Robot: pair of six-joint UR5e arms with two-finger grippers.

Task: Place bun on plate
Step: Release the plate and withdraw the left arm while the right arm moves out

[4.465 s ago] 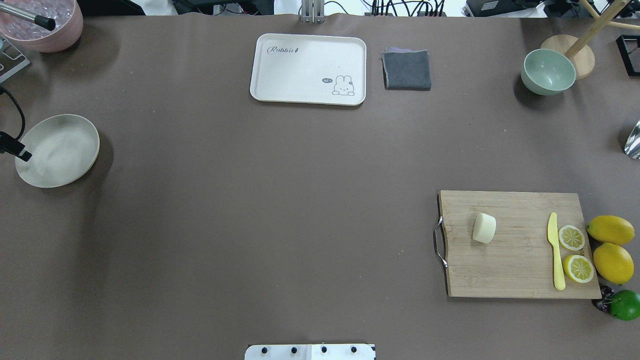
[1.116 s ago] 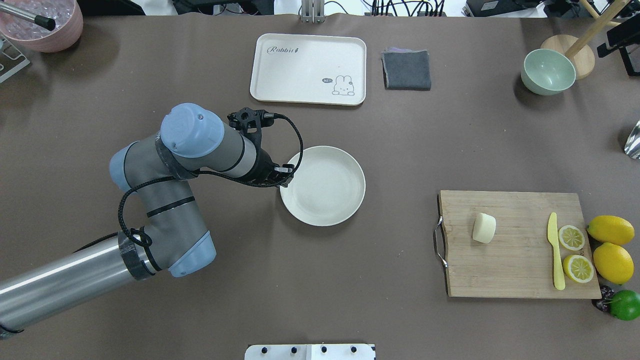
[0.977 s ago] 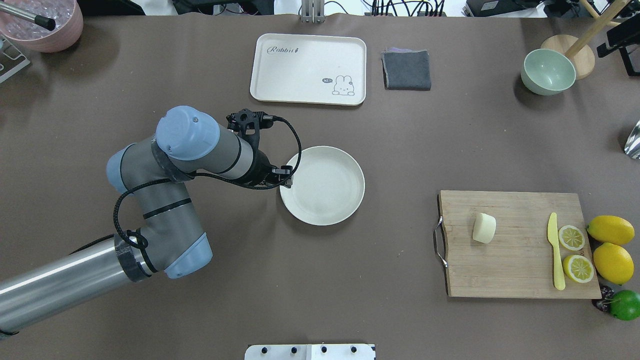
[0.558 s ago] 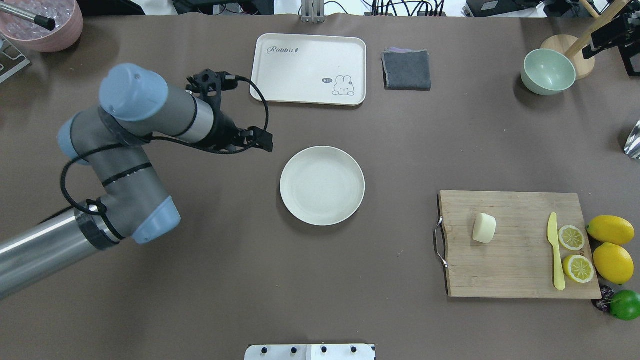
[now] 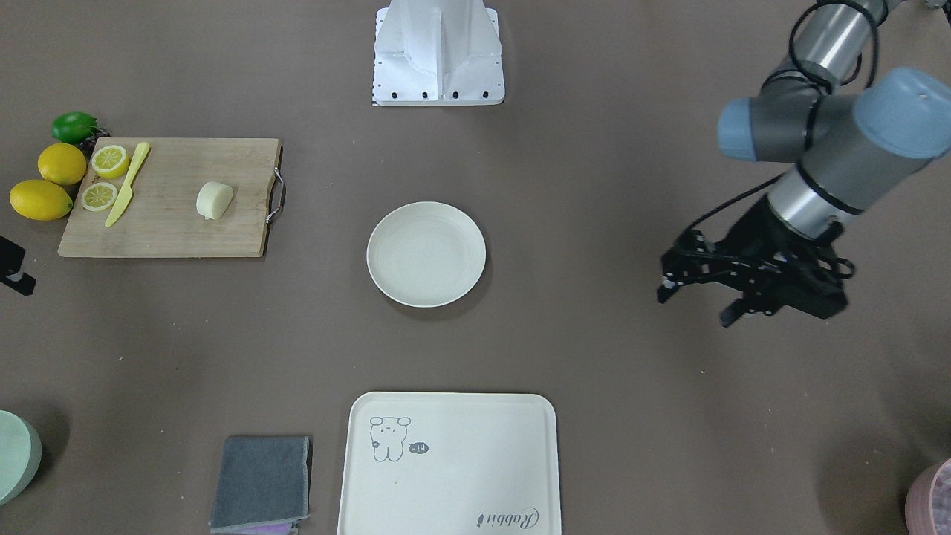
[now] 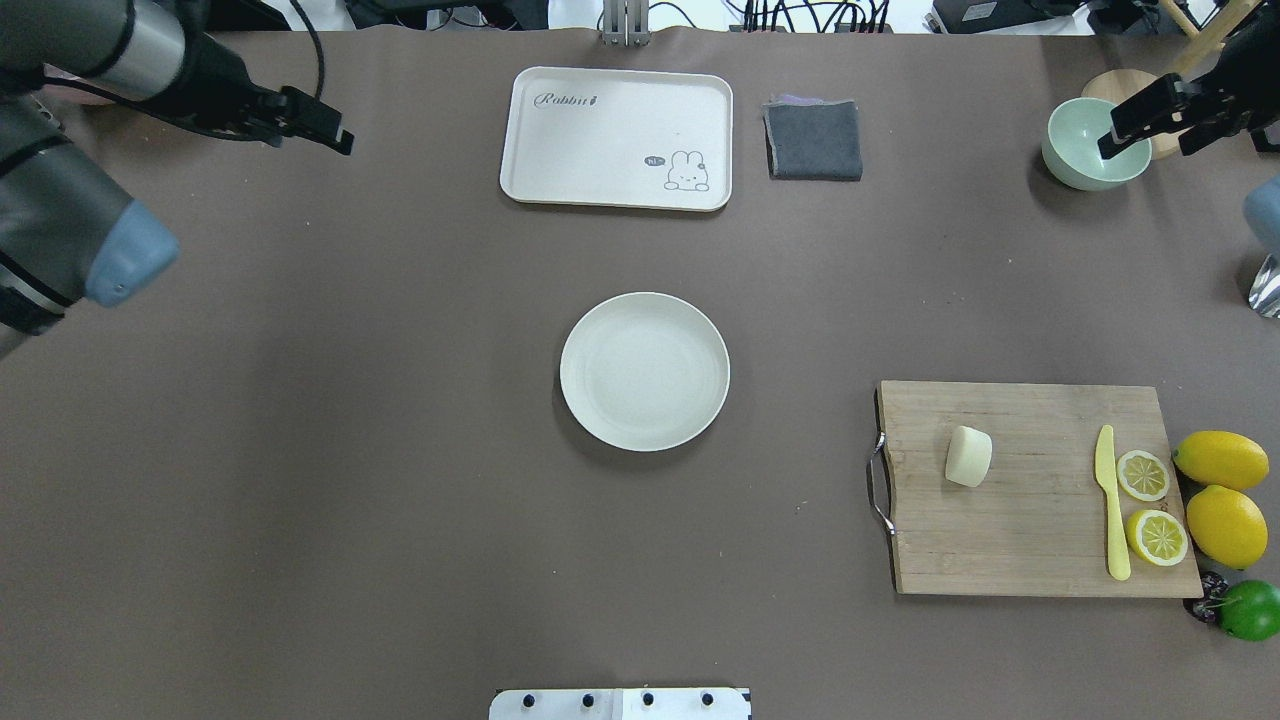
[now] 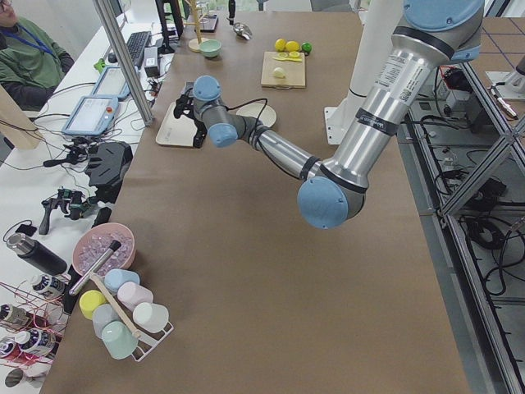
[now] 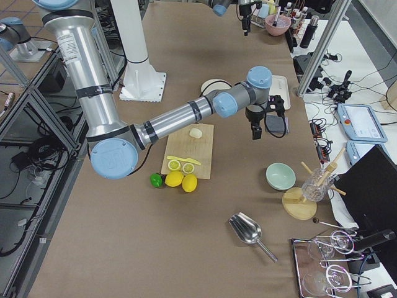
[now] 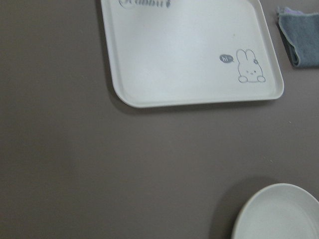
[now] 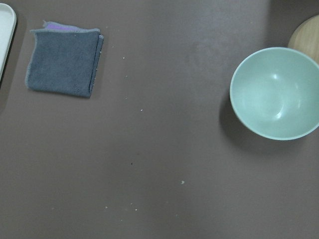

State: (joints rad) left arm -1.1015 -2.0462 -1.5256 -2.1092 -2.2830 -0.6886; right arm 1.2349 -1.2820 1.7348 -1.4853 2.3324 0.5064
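Note:
The pale cream bun (image 6: pixel 968 456) lies on the wooden cutting board (image 6: pixel 1030 540) at the right, also seen in the front view (image 5: pixel 214 200). The round off-white plate (image 6: pixel 645 371) sits bare at the table's middle, and its rim (image 9: pixel 279 214) shows in the left wrist view. My left gripper (image 6: pixel 320 125) hangs open and holds nothing at the far left, well away from the plate; the front view shows its fingers spread (image 5: pixel 695 307). My right gripper (image 6: pixel 1148 148) hovers open by the green bowl, far beyond the bun.
A cream rabbit tray (image 6: pixel 617 138) and a folded grey cloth (image 6: pixel 814 139) lie at the far edge. The pale green bowl (image 6: pixel 1095 143) stands far right. A yellow knife (image 6: pixel 1110 500), lemon halves (image 6: pixel 1143 475), whole lemons (image 6: pixel 1222 460) and a lime (image 6: pixel 1250 610) crowd the board's right end.
My left gripper has let go of the plate at the table's middle and pulled back to the far left. My right gripper has come in over the green bowl.

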